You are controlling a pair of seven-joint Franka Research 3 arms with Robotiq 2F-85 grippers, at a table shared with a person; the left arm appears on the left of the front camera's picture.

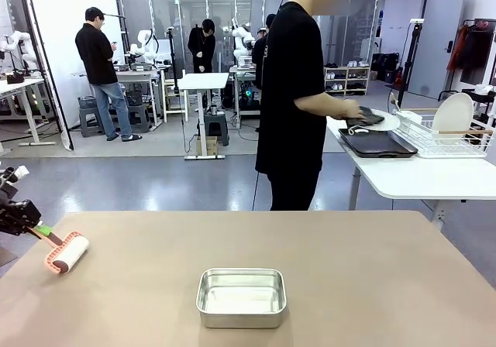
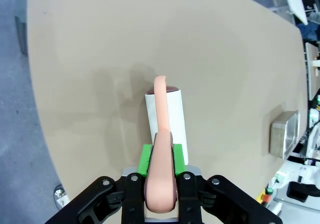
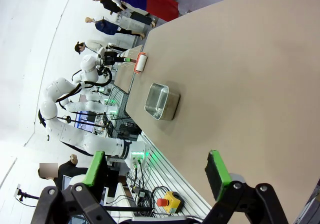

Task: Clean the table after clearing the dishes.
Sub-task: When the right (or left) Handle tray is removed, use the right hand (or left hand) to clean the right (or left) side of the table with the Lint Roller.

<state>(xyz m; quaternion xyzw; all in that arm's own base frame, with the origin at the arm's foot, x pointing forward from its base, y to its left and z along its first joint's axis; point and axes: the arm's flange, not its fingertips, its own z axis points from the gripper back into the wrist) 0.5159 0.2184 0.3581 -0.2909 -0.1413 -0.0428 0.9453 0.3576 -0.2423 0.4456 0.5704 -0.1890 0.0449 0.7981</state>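
**Dishes off, roller at the left edge of the table**

Far left, we find the left gripper [image 1: 31,225] clamped on the pink handle of a lint roller [image 1: 68,254]. In the left wrist view the green pads [image 2: 146,160] press the handle from both sides, and the white roll lies down on the table [image 2: 100,59] ahead of the fingers. From the front, the roll sits near the table's left edge; we judge it to be touching the top, or very nearly.

Centre, a steel pan [image 1: 241,297] stands alone near the robot's side of the table. We see no plates or trays on the beige top.

Right, a person stands past the far edge, at a smaller white table [image 1: 434,178], with a hand [image 1: 358,114] at the dishes [image 1: 377,134]: a white plate and a dark tray, beside a wire rack [image 1: 446,139] holding another plate. Clearing looks done, by our reading. Cleaning looks barely begun, with nearly the whole top left to cover.

The right gripper [image 3: 156,174] hangs off the table's side, jaws wide apart and holding nothing.

The top is matte and plain; we can make out no crumbs or stains. The room behind is a grey-floored workshop, with other people standing at benches farther off.
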